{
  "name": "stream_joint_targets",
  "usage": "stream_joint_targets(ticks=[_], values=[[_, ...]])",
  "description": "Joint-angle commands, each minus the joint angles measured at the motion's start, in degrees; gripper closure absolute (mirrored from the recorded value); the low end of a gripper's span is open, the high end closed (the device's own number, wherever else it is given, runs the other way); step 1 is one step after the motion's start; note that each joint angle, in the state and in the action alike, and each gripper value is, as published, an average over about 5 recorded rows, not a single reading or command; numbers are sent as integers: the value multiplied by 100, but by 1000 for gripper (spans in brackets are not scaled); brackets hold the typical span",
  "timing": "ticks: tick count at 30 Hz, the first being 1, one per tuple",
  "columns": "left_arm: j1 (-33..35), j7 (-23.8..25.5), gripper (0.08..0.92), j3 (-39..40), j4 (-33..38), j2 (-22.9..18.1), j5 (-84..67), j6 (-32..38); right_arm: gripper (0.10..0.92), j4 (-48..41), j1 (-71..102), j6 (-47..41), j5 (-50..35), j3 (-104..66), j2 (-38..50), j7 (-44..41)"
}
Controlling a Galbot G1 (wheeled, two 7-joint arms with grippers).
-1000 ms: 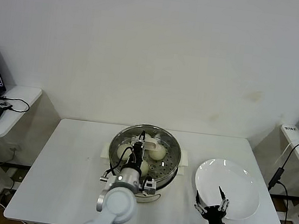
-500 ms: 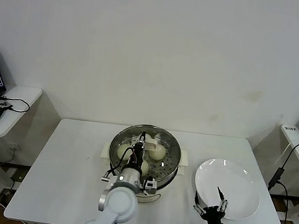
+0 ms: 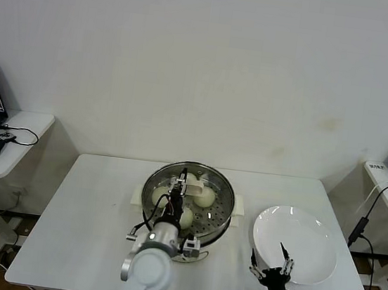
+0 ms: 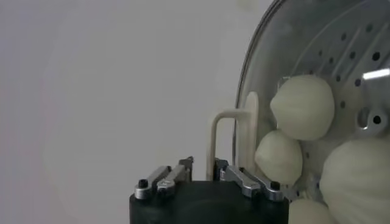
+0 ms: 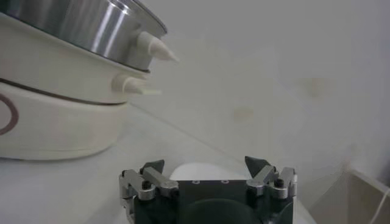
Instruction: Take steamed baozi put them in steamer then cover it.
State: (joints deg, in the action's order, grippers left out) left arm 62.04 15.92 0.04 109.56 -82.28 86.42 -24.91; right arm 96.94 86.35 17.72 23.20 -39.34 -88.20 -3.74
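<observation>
Left pincer [image 4: 204, 170]: jaws partly parted, gripping nothing.
Cover [image 3: 211, 189]: seated on the steamer [image 3: 221, 223], baozi [image 4: 303, 106] beneath the glass.
Key relation: cover handle's bar stands between the left pincer's parted jaws; retreat should run straight back.
Right pincer [image 5: 207, 164]: wide open, idle over the desk [image 3: 94, 210] beside the plate [image 3: 309, 244], farther off.

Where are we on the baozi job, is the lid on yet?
Done: the baozi sit inside the steamer, the white plate is bare, and the glass cover lies over the basket. In hand: the left hand is at the cover handle, fingers parted. The right hand is open beside the plate. Left: only pulling away.
</observation>
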Motion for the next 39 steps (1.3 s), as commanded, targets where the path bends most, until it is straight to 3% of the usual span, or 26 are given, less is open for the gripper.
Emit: stream_joint_targets(ticks=[1, 7, 11, 14, 16, 19, 24, 32, 39], values=[[1151, -173, 493, -190, 1580, 402, -353, 108, 202, 28, 42, 1, 3, 10, 14, -4], [2535, -634, 319, -622, 2724, 788, -1598, 247, 203, 87, 144, 14, -62, 26, 126, -11], [3529, -1534, 217, -1164, 3101, 865, -3307, 490, 202, 216, 286, 27, -323, 18, 306, -56], [4117, -2478, 183, -1921, 2905, 838, -5454, 1308, 203, 344, 403, 25, -543, -8, 460, -102], [4396, -2710, 179, -2467, 2600, 757, -6892, 2232, 203, 433, 471, 29, -620, -36, 545, -124], [4670, -2668, 177, -2947, 2200, 600, -8276, 3138, 203, 570, 574, 24, -690, -77, 650, -150], [4781, -2866, 177, -2997, 1845, 459, -9283, 3419, 203, 768, 740, -103, -911, -77, 782, -231], [4711, -2910, 177, -3052, 1034, 437, -9535, 4056, 202, 1088, 1235, -863, -2098, 126, 1217, -555], [4736, -2876, 177, -3126, 681, 370, -9618, 4475, 203, 1345, 1711, -830, -2390, 246, 1375, -586]])
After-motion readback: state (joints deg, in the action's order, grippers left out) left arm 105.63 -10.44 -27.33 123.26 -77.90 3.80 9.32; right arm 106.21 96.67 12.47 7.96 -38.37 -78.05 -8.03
